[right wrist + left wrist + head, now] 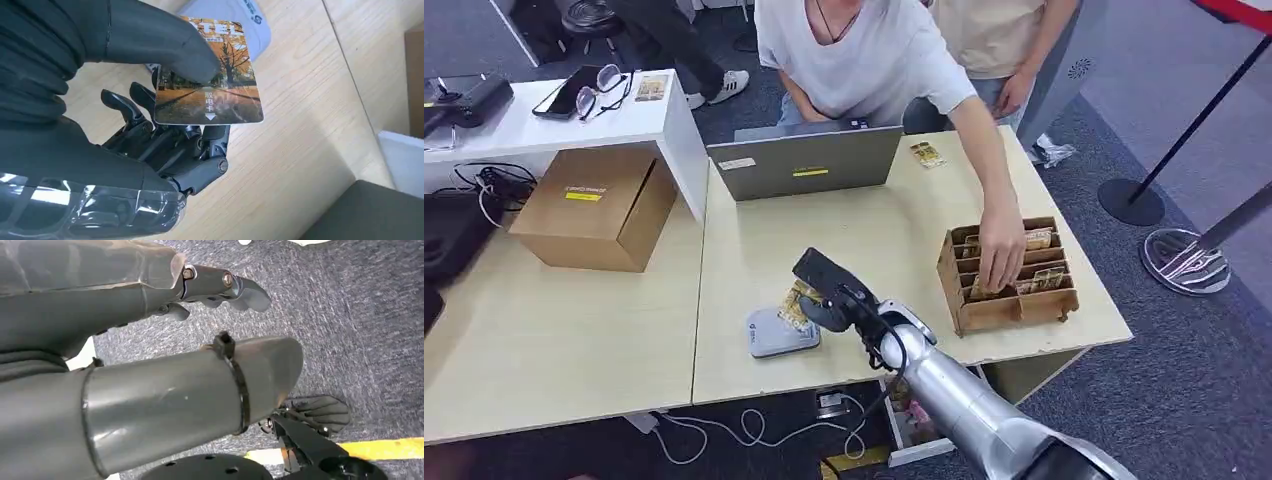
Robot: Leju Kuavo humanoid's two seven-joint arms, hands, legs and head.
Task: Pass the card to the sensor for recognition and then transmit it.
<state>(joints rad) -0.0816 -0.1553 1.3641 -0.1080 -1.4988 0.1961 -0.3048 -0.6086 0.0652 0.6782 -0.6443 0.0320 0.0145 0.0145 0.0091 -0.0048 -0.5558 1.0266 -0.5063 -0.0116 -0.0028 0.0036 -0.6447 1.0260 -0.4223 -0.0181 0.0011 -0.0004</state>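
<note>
My right hand [829,290] holds a card [798,303] printed with an orange autumn-tree picture just above the grey sensor pad [776,335] near the table's front edge. In the right wrist view the thumb presses the card [212,85] down onto the curled fingers [165,135], and the pad [240,20] lies partly under the card. My left hand [220,287] hangs over grey carpet, fingers nearly straight, holding nothing.
A wooden card rack [1009,275] with several slots stands at the table's right; a person's hand [1001,250] reaches into it. A grey laptop [804,160] sits at the back, a cardboard box [594,205] on the left table. A loose card [926,153] lies behind.
</note>
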